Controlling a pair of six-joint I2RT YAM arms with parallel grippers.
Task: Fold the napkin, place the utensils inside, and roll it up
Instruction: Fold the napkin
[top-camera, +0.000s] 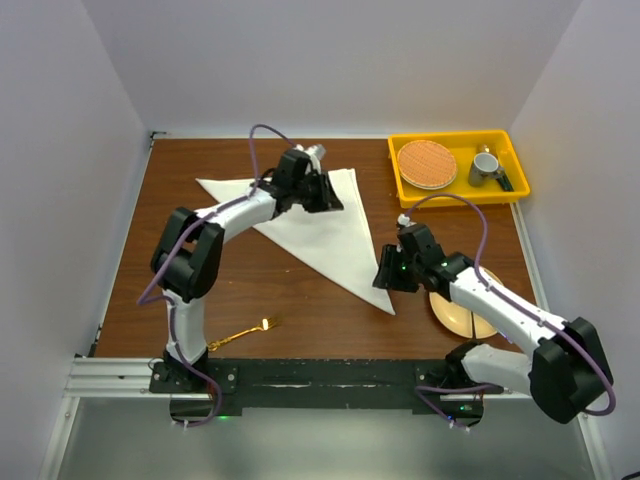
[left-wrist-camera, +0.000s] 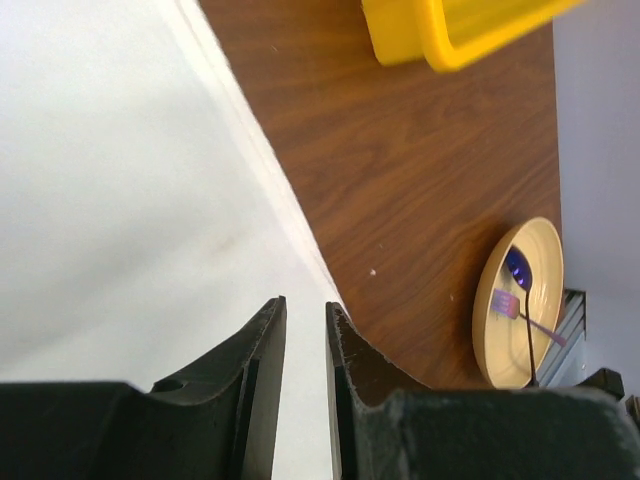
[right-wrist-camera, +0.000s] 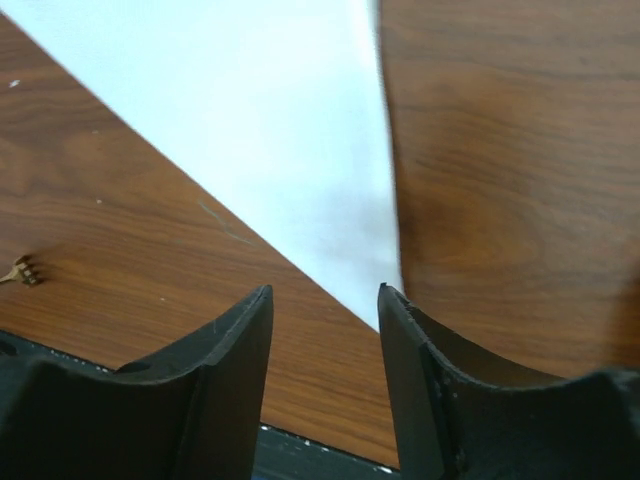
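The napkin (top-camera: 320, 225) lies flat on the brown table, folded into an off-white triangle whose long tip points toward the near right. My left gripper (top-camera: 322, 192) hovers over its far right corner. In the left wrist view its jaws (left-wrist-camera: 305, 303) stand a narrow gap apart, with the napkin (left-wrist-camera: 120, 180) showing below and nothing pinched. My right gripper (top-camera: 386, 277) is at the napkin's near tip, open (right-wrist-camera: 325, 290), and the cloth point (right-wrist-camera: 290, 130) lies just ahead of the fingers. The gold fork (top-camera: 245, 333) lies near the table's front edge by the left arm's base; its tines (right-wrist-camera: 20, 270) show in the right wrist view.
A yellow tray (top-camera: 455, 195) at the back right holds a round woven mat (top-camera: 427, 163) and a grey mug (top-camera: 487, 165). A pale yellow plate (top-camera: 455, 312) sits under the right arm and carries a purple-ended utensil (left-wrist-camera: 520, 305). White walls close in the table.
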